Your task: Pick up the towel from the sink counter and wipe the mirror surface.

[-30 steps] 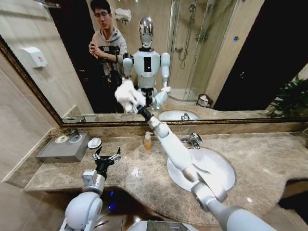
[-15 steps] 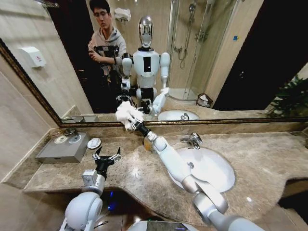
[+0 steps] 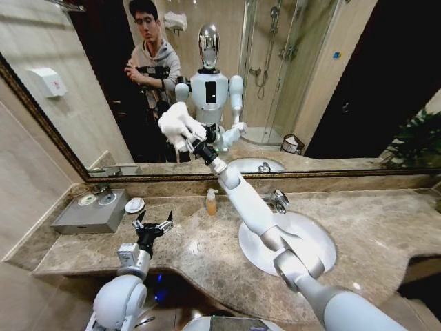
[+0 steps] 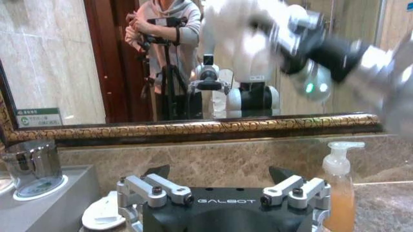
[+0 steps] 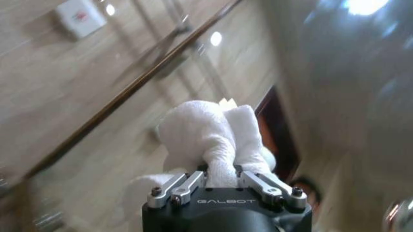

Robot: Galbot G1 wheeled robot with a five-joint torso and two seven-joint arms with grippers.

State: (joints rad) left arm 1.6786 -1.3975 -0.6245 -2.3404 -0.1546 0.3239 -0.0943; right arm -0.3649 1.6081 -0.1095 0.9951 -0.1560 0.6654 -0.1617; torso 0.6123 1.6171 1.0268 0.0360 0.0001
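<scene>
The white fluffy towel is pressed against the glass of the wide, dark-framed mirror, left of the centre. My right gripper is shut on it, with the arm stretched up from the lower right over the basin. In the right wrist view the towel bulges out from between the closed fingers of the right gripper. My left gripper hovers open and empty well above the speckled sink counter, at its left front. Seen from the left wrist, the left gripper faces the mirror frame.
A white oval basin with a chrome tap sits under my right arm. A soap bottle stands by the backsplash. To the left are a small white dish and a grey tray.
The right arm dipped the towel toward the lower frame of the mirror, then swept it back up the glass, slightly leftward. The left arm has not moved.
</scene>
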